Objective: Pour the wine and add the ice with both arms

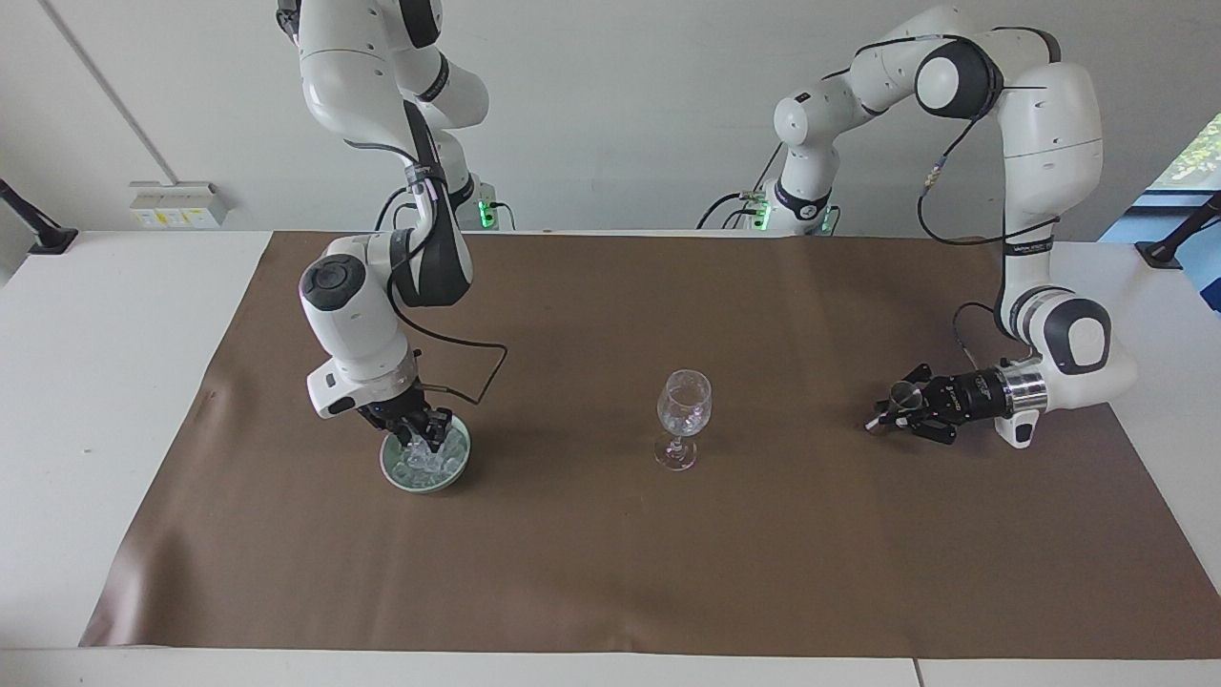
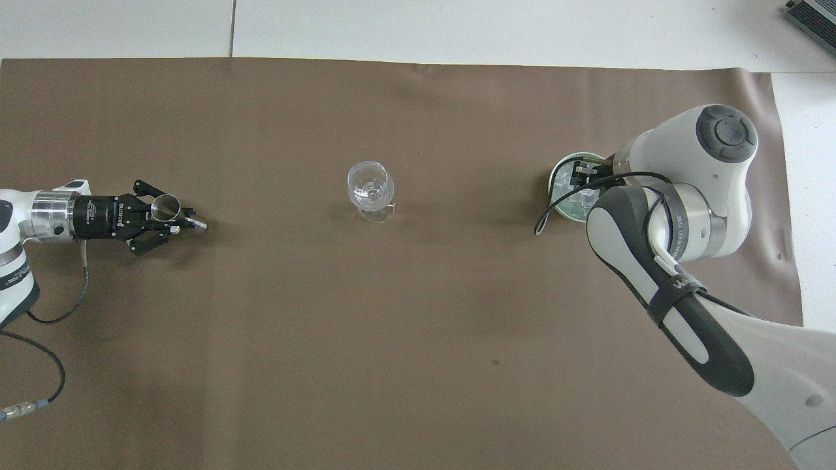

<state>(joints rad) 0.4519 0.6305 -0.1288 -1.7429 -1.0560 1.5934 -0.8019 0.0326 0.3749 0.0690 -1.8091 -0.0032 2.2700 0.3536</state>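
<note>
Wine glass [image 1: 683, 416] stands upright mid-cloth; toward the left arm's end from it, the left gripper [image 1: 895, 412] lies level, pinching the jigger [image 1: 901, 394]; toward the right arm's end, the right gripper [image 1: 420, 439] dips into the pale green bowl [image 1: 399, 474] among the ice [image 1: 427, 463]; its fingers are at least partly open; whether they are closing cannot be told.

White table [image 1: 114, 382], brown mat [image 1: 610, 553] on it; mat carrying glass [image 1: 683, 412], green bowl [image 1: 393, 474]

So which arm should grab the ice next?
Right, probably. The right tool is down in the bowl among the ice; the left tool is shut on the jigger, away from the bowl.
</note>
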